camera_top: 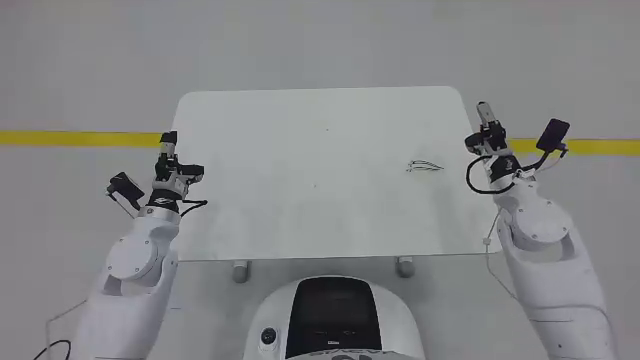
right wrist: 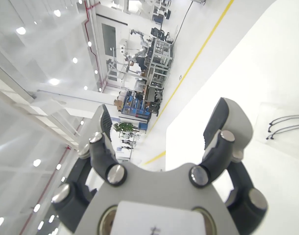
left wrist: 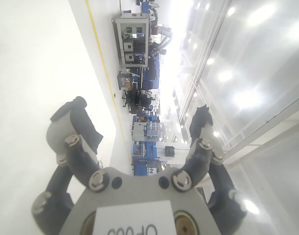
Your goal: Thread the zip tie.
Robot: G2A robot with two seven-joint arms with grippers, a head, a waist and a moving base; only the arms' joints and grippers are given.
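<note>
1. The left gripper [camera_top: 168, 142] sits just off the left edge of the table [camera_top: 320, 195]. Its wrist view shows the jaws spread wide and holding nothing.
2. The right gripper [camera_top: 484, 116] sits just off the right edge. Up close, the right gripper [right wrist: 162, 106] is equally wide and empty.
3. The zip tie [camera_top: 424, 167] lies flat near the table's right edge, well apart from the left gripper. From above it is one dark wisp (the right wrist view separates it into several curved strands lying side by side).
</note>
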